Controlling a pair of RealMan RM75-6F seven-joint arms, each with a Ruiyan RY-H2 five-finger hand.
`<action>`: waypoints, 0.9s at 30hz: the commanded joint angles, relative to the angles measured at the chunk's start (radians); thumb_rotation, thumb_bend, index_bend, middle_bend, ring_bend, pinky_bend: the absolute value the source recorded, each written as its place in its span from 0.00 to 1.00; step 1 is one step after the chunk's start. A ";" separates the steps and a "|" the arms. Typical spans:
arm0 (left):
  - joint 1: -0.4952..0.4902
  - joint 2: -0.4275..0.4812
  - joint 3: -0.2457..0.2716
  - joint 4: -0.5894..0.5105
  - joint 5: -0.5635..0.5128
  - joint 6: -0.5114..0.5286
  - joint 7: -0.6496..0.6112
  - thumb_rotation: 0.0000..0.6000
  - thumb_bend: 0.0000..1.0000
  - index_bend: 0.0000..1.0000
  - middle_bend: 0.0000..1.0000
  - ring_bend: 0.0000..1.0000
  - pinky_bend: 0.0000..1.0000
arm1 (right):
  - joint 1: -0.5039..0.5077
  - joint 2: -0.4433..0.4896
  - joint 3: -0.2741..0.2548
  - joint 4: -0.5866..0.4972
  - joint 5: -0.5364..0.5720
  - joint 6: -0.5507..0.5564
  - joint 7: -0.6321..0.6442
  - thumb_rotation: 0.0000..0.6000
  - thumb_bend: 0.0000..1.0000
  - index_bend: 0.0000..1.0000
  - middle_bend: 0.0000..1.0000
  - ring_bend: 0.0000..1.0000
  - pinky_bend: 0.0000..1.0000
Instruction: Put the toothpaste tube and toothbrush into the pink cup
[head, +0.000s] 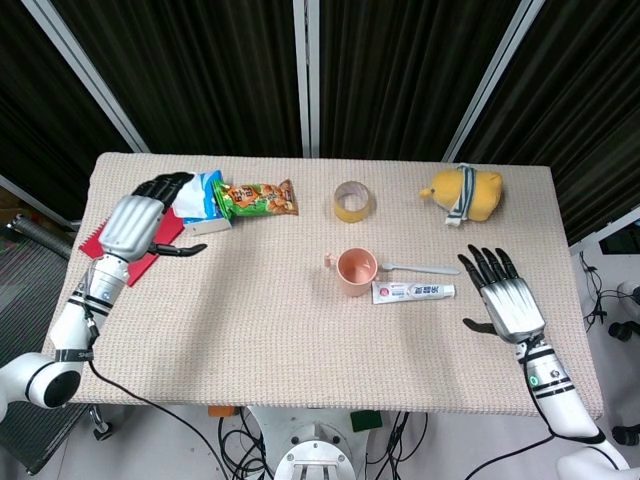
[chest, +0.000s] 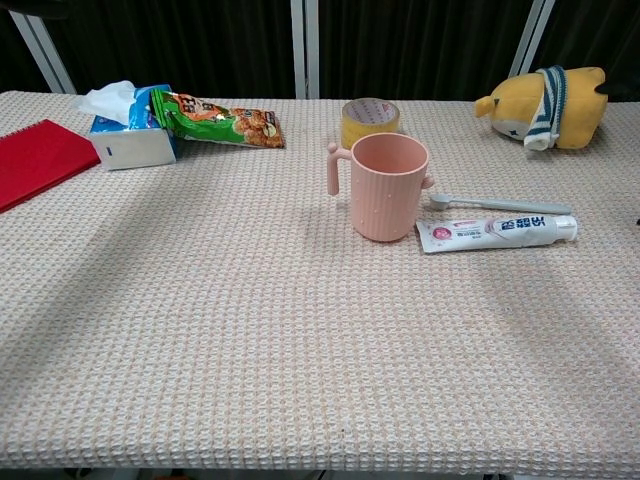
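Silver-backed right hand (head: 505, 300) hovering empty, dark fingers fanned wide, just right of toothpaste tube (head: 414, 291) and toothbrush (head: 420, 268) lying beside pink cup (head: 356, 271), left hand (head: 140, 222) spread, empty, over red notebook (head: 118, 251).

red notebook (chest: 38, 160), tissue box (chest: 128, 139), snack bag (chest: 218, 120), tape roll (chest: 369, 119), yellow plush (chest: 548, 101)

My right hand (head: 508, 302) hovers empty, palm down, fingers spread; my left hand (head: 137, 220) hangs empty, fingers loosely extended.
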 joint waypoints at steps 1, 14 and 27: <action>0.005 0.000 0.006 0.005 0.001 0.004 -0.005 0.43 0.02 0.08 0.09 0.09 0.20 | 0.082 0.045 0.004 -0.118 0.206 -0.164 -0.191 0.88 0.18 0.00 0.05 0.00 0.00; 0.046 -0.018 0.071 0.006 0.000 0.032 0.057 0.42 0.02 0.08 0.10 0.09 0.20 | 0.222 -0.182 0.018 -0.006 0.419 -0.157 -0.474 0.89 0.25 0.06 0.18 0.00 0.00; 0.078 -0.043 0.090 0.040 -0.018 0.051 0.046 0.46 0.02 0.08 0.10 0.09 0.20 | 0.296 -0.312 -0.001 0.139 0.459 -0.175 -0.501 0.90 0.32 0.21 0.26 0.00 0.00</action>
